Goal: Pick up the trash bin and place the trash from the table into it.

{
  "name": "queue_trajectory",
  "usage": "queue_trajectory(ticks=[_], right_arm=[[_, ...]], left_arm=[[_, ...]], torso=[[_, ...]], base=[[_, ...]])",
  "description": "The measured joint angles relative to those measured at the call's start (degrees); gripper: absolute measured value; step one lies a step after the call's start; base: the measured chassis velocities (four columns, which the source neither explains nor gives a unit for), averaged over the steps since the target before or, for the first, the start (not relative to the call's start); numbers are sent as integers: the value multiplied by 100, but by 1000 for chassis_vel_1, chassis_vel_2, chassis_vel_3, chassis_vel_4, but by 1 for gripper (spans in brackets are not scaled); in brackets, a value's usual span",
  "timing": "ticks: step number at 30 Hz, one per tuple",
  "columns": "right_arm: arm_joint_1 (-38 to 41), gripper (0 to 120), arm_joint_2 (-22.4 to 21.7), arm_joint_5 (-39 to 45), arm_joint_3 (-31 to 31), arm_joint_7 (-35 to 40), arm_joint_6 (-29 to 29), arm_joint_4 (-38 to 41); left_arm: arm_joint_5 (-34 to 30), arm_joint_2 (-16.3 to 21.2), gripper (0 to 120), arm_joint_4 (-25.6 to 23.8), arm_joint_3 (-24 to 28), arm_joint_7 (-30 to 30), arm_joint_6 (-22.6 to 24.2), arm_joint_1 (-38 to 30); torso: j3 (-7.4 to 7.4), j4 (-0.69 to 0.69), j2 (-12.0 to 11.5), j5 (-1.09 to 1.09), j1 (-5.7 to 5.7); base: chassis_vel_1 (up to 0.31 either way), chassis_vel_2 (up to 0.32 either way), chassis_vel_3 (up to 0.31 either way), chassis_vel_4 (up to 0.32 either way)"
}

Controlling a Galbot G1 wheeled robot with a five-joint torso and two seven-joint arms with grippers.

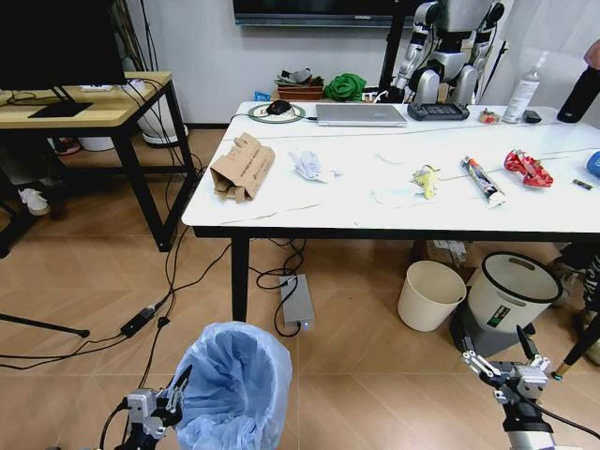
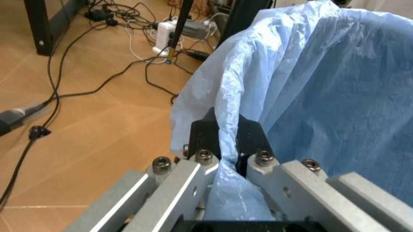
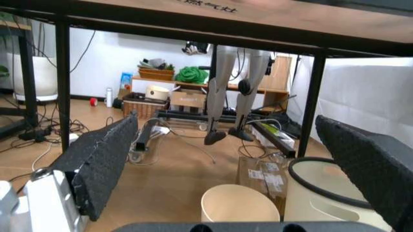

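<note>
The trash bin (image 1: pixel 234 384), lined with a crinkled light-blue bag (image 2: pixel 322 77), is low in the head view in front of the table (image 1: pixel 375 214). My left gripper (image 1: pixel 173 394) is at its left rim, with the black fingers (image 2: pixel 248 137) shut on the bag's edge. My right gripper (image 1: pixel 502 364) hangs open low on the right, away from the bin. The trash lies on the table: a flattened cardboard box (image 1: pixel 242 167), a crumpled white wrapper (image 1: pixel 309 166), a yellow scrap (image 1: pixel 427 178), a white tube (image 1: pixel 482 180), a red wrapper (image 1: pixel 528 168) and a blue cup (image 1: pixel 593 164).
A cream pail (image 1: pixel 430 295) and a black-rimmed white bin (image 1: pixel 511 292) stand under the table near my right gripper (image 3: pixel 239 159). A power strip (image 1: pixel 297 300) and cables lie on the floor. A laptop (image 1: pixel 360 114) and a spray bottle (image 1: pixel 521 94) sit at the table's back. A yellow-topped desk (image 1: pixel 94 108) stands to the left.
</note>
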Motion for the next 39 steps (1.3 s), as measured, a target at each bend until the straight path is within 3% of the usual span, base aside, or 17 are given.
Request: queue_trajectory(ticks=[22,39], right_arm=[[28,100,0,-55,-71,-15,-47,-112],[-31,100,0,-97,-91,-27,-6,-57]], left_arm=[[23,-151,0,2,137,-18,52,-105],[35,-54,0,-4,105,22,26,-59]], torso=[[325,0,521,-1,197],[576,0,938,-1,362]], base=[[0,0,0,0],[0,0,0,0]])
